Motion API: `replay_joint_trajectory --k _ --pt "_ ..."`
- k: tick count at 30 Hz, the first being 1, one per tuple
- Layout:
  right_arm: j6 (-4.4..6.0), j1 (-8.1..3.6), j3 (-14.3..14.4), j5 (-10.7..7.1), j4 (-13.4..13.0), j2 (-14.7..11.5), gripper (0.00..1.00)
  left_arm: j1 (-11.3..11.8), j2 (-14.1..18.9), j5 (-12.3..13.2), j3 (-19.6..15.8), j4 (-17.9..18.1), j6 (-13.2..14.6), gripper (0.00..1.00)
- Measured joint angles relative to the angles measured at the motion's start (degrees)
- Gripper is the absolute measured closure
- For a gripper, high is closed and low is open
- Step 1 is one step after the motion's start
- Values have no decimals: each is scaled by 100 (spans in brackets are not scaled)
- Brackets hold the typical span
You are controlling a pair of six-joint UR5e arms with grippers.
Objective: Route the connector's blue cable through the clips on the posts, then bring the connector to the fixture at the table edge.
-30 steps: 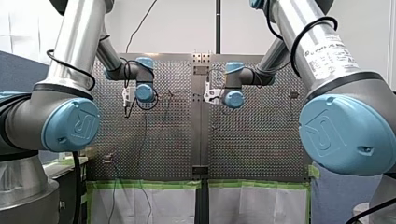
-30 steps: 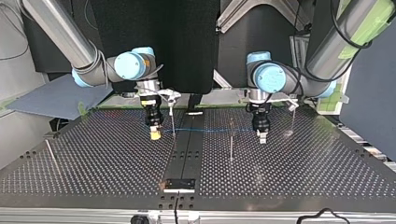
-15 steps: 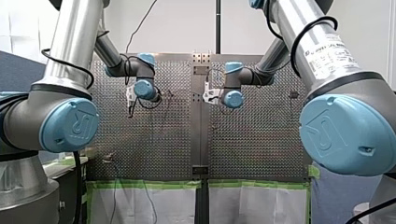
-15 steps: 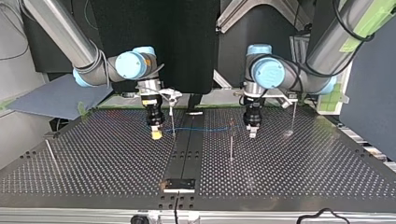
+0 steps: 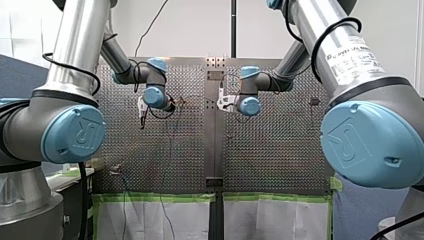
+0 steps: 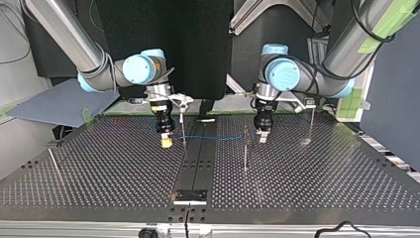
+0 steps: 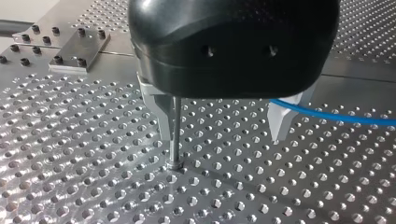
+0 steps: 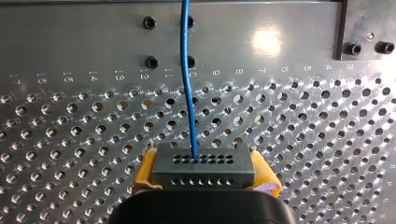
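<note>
Two tools — right gripper (image 8: 204,171) snug around connector (image 8: 204,163), left gripper (image 7: 223,135) wide by blue cable (image 7: 327,114).

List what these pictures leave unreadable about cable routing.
Left wrist view: the housing of my left gripper hides the top of the post and any clip.
Top view: clips on the posts are too small to show whether the blue cable sits in one.
Right wrist view: past the connector, the blue cable runs off the edge.
</note>
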Motion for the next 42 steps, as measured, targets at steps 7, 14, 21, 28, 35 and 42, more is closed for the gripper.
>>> replay_joint_trajectory --k 7,14,21,28,35,42 --pt "-3 0 -1 0 11 0 100 0 40 12 -130 97 -125 2" --pt "-3 0 -1 0 17 0 100 -14 284 36 -413 213 -399 2" --pt "-10 0 -1 0 30 0 100 -43 385 314 -741 227 -743 2" --pt "-21 0 -1 0 67 0 100 -27 501 462 -817 254 -833 2" --pt "-23 3 -1 0 70 0 100 22 817 368 -819 274 -745 2" --pt "-24 23 -1 0 83 0 100 -18 924 230 -819 299 -574 2"
